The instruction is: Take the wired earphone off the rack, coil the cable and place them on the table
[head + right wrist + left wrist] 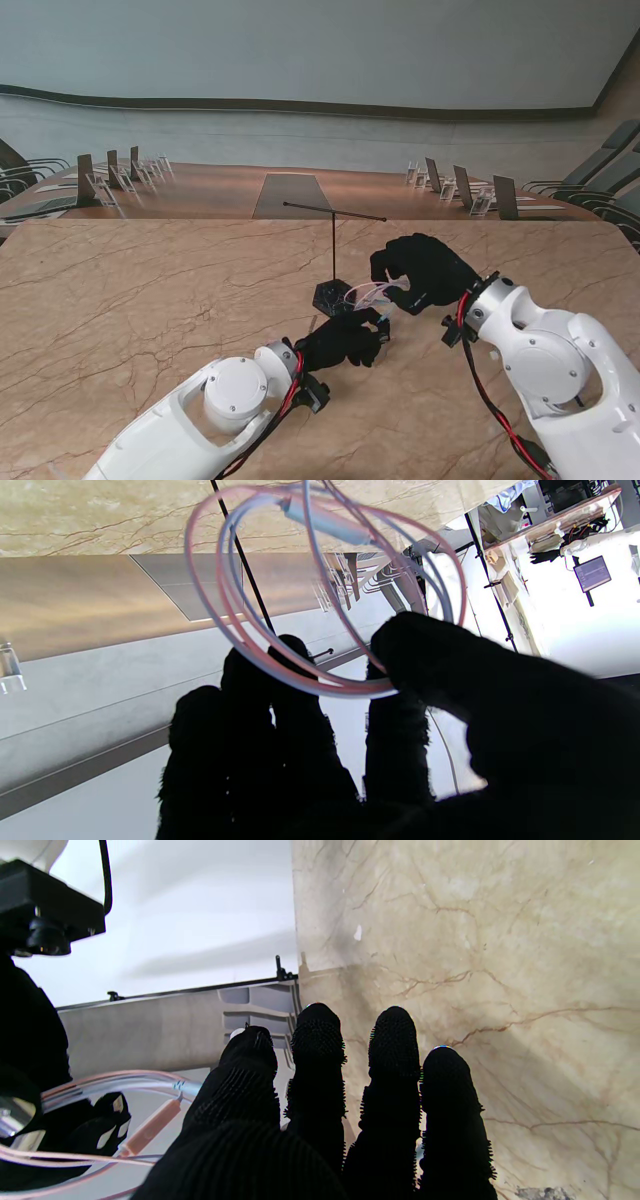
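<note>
- Where the 2 black-gloved hands meet near the middle of the marble desk [130, 300], the pale pink earphone cable [372, 293] is seen between them, just beside the base of the rack [333, 297].
- The rack is seen as a thin black upright rod with a crossbar on a small black base, and no cable is seen on the crossbar.
- The right hand [425, 272] is held over the desk to the right of the rack; in the right wrist view its fingers [295, 680] and thumb are closed on several loops of the cable [280, 605], which are gathered into a rough ring with a pale inline piece along 1 strand.
- The left hand [343, 340] is seen nearer to me than the rack base, low over the desk; in the stand's view its fingers are curled near the cable's lower end.
- In the left wrist view, 4 fingers [317, 1055] are stretched out side by side, and pink strands [115, 1080] run beside the thumb; whether they are pinched cannot be told.
- The coil is held off the desk.
</note>
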Robot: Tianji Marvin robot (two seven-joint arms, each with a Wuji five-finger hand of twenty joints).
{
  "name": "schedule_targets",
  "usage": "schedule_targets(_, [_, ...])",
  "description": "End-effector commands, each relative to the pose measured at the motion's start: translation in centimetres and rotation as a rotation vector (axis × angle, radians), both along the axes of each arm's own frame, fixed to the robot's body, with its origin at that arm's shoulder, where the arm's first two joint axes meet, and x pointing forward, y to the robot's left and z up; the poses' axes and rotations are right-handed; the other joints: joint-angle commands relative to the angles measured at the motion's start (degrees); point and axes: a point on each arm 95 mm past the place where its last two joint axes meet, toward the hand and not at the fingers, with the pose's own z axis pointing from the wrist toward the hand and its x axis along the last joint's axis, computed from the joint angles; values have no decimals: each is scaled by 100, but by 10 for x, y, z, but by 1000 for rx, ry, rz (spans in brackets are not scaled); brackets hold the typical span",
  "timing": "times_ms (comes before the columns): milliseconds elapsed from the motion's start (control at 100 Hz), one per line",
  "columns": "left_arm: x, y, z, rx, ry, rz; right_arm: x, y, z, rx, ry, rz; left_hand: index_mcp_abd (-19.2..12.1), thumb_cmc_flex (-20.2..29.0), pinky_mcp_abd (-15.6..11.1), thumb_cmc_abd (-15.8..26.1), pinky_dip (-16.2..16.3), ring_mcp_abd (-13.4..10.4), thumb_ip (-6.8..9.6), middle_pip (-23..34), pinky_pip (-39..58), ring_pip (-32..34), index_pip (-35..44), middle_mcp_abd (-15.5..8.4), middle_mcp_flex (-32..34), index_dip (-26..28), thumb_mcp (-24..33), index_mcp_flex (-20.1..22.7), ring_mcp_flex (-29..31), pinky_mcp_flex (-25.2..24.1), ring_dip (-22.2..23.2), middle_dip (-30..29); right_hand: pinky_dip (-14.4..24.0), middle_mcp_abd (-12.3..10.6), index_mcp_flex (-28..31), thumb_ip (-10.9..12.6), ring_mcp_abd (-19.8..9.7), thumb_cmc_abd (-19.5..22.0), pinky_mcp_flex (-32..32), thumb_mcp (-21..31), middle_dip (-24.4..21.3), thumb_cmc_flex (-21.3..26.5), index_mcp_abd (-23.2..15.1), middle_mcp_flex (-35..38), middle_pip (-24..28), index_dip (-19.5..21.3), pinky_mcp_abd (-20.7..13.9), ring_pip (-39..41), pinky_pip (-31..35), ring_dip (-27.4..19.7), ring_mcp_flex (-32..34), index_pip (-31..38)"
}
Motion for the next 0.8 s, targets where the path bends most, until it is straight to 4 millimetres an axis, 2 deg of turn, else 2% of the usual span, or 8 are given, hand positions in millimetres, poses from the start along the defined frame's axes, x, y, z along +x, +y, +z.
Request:
schedule_targets(0, [-4,-1,-1,11,7,-21,3,1,4,14,-8,-6,-726,266,-38,136,113,13,245,197,221,103,1293,-226,140,877,277,239,10,-20,131,76,96,295,157,-169,40,348,77,737,-37,404,-398,11,26,207,-578,86,109,108,12,833])
schedule_targets(460, [-11,4,3,33,-3,-80,21,-10,16,45,-43,-60,-631,291,-61,62,106,28,238,77,197,17,1215,-169,117,676,232,212,-2,-19,66,-79,102,321,222,-79,110,359,206,729,-17,431,-316,176,53,284,-499,153,155,131,153,839])
schedule_targets(790, [-14,20,8,54,-55,-70,26,-23,-2,9,6,-132,-526,306,-101,20,97,19,208,-41,205,-25,959,-144,56,427,214,168,-22,-12,23,-190,102,339,261,-13,130,278,223,739,-14,433,-293,224,64,286,-483,167,165,134,177,829])
